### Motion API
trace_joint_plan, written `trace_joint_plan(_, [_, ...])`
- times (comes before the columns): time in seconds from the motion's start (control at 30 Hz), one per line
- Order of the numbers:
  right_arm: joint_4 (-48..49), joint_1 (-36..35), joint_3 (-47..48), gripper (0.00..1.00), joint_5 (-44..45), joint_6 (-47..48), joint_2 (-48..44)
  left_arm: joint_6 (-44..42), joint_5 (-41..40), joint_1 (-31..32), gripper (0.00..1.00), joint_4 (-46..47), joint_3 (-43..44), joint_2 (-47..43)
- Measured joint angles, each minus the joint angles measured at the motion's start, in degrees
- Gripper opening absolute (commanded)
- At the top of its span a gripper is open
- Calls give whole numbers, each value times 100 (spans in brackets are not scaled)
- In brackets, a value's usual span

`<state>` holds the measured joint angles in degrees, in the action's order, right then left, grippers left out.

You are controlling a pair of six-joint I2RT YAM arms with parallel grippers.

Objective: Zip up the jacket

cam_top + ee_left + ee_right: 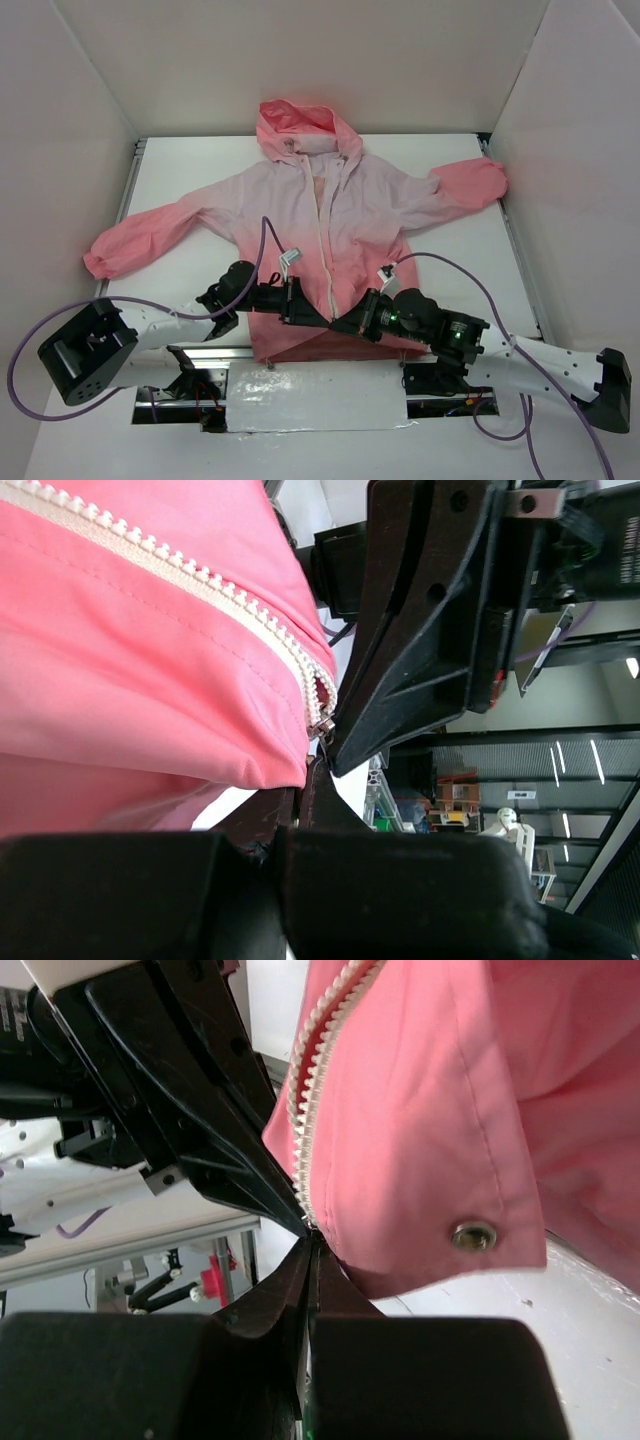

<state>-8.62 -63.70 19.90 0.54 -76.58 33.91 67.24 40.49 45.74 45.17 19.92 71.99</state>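
The jacket (350, 205) lies flat on the white table, hood at the far end and coral hem nearest the arms. Its white zipper (322, 225) runs down the front to the hem. Both grippers meet at the zipper's bottom end. My left gripper (326, 318) reaches in from the left. In the left wrist view its jaws (318, 750) are shut on the hem (150, 680) just under the last zipper teeth (200, 575). My right gripper (343, 325) comes from the right. Its jaws (310, 1232) are shut, tips pinched at the lowest teeth (312, 1080).
White walls (60, 150) enclose the table on three sides. A silver taped patch (315, 395) covers the near edge between the arm bases. Purple cables (265, 240) arch over the lower jacket. A metal snap (474, 1234) sits on the hem corner.
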Motion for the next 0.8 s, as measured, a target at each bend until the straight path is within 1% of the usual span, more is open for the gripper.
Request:
trace_joint_plan(0.13, [-20,48,323,0,-68,20,365,-92,-63,-4,0,-52,-79,-149])
trace_joint_plan(0.37, [-197,256,595,0,-136,-24,315,-133,-260,-2,0,-22,-157,-542])
trace_joint_plan(0.5, [-210,612,584,0,-479,-184,267,-146,-396,4,0,-9,-162,-660])
trace_joint_plan(0.63, [-205,732,581,0,-704,-238,310,-232,-428,42,0,-13,-199,-704])
trace_joint_plan(0.8, [-20,1023,586,0,-1344,-133,699,-258,-439,68,0,-22,-260,-680])
